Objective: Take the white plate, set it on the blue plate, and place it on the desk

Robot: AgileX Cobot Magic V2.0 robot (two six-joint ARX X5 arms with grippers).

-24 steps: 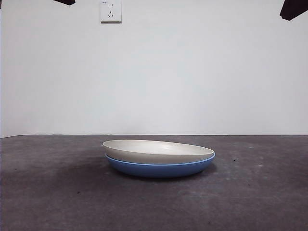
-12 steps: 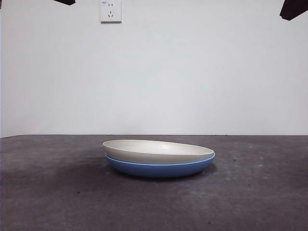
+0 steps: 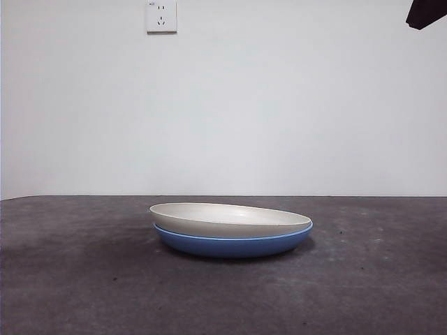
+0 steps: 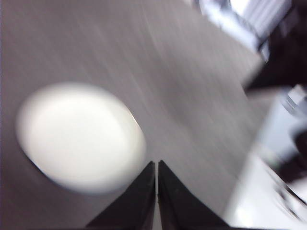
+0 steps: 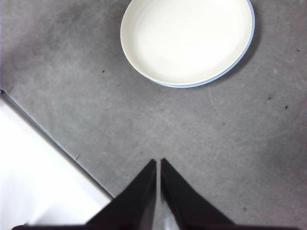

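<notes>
Front view: the white plate (image 3: 227,218) sits nested in the blue plate (image 3: 232,243), slightly tilted, its left rim standing higher above the blue rim than its right. The stack rests on the desk (image 3: 77,279), with nothing else touching it. A wall socket (image 3: 161,16) is on the wall, above and left of the plates. One black arm tip (image 3: 424,12) shows at the top right corner, well above the plates (which arm it belongs to cannot be told from this view).

Left wrist view: picture blurred. The left gripper (image 4: 157,165) has its two jaws pressed together, nothing between them. The white plate (image 4: 80,136) lies on the desk (image 4: 168,81) just beside the jaw tips as seen here; the blue plate cannot be made out under it.

Right wrist view: the right gripper (image 5: 158,163) has jaws pressed together and holds nothing. It hangs over bare desk (image 5: 230,139), well apart from the plates. The white plate (image 5: 187,38) lies inside the blue plate (image 5: 251,33), of which only a thin rim crescent shows along one side. A white surface (image 5: 33,172) borders the desk edge, away from the plates
</notes>
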